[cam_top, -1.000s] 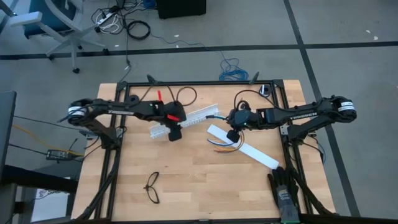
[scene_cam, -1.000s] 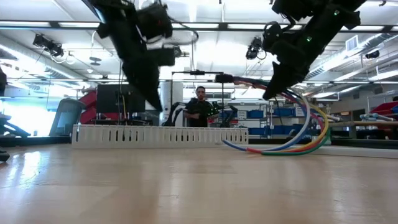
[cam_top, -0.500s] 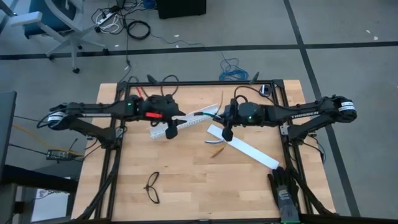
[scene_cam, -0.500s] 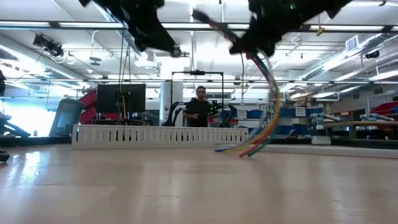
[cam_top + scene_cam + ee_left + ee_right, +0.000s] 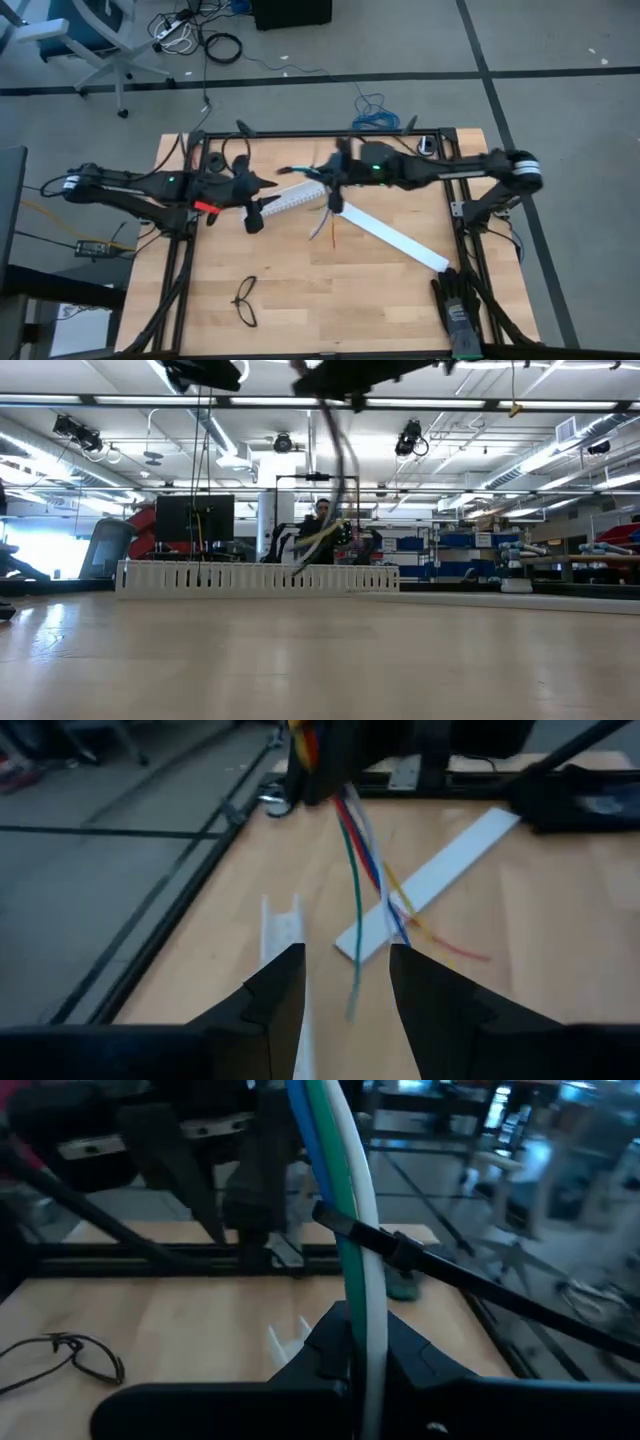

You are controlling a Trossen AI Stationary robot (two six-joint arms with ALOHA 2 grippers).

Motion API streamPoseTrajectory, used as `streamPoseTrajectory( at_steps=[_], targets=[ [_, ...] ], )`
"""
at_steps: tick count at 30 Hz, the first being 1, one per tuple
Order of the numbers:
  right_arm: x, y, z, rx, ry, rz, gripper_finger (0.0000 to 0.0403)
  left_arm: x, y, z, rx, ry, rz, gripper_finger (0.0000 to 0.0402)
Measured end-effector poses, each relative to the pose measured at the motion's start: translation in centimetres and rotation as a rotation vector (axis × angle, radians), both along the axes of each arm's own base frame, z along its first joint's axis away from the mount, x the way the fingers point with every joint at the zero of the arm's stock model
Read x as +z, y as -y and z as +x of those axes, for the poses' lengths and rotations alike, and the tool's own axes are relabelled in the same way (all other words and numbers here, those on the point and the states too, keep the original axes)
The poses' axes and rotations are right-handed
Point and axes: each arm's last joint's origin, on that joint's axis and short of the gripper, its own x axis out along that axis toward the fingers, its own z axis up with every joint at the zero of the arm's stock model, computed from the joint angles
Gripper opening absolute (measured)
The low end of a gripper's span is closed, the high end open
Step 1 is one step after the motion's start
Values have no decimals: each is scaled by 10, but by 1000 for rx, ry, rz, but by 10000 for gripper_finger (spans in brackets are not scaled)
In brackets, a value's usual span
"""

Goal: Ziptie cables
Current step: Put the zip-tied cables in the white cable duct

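Coloured cables (image 5: 322, 215) were held aloft over the table's far middle, clamped in the right gripper (image 5: 335, 190), ziptie (image 5: 440, 1265) wrapped round them, left gripper (image 5: 256, 213) parted nearby, white strip (image 5: 395, 238) and glasses (image 5: 244, 300) lay below.

Cables (image 5: 322, 215) (multicoloured) dangling above table centre; dark ziptie (image 5: 440, 1265) strapped around them.
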Motion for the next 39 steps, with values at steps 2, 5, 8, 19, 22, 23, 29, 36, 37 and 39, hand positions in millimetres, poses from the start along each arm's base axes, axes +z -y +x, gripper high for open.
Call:
streamPoseTrajectory(
  at_steps=[2,5,8,19,22,23,29,36,37,39],
  targets=[
    [0,5,22,48,5,-19,8,-1,3,-7,46,-16,16,158],
    [4,12,51,128,51,-45,7,-8,6,-18,127,-57,35,158],
    [10,19,75,195,115,-73,7,-18,7,-29,183,-90,37,158],
    [-26,51,145,368,285,-85,7,-75,-4,-65,411,-129,58,158],
    [-28,52,149,397,433,-88,7,-89,-7,-71,444,-145,42,158],
    [-27,54,149,401,489,-91,7,-93,-8,-72,455,-146,35,158],
    [-23,66,145,429,540,-62,7,-110,-10,-76,491,-174,22,158],
    [-60,80,147,395,243,70,7,-111,-10,-76,507,-157,-1,158],
    [-65,81,147,381,215,80,7,-111,-10,-76,507,-157,-1,158],
    [-73,84,147,329,165,88,7,-111,-10,-76,507,-157,-1,158]
  ],
)
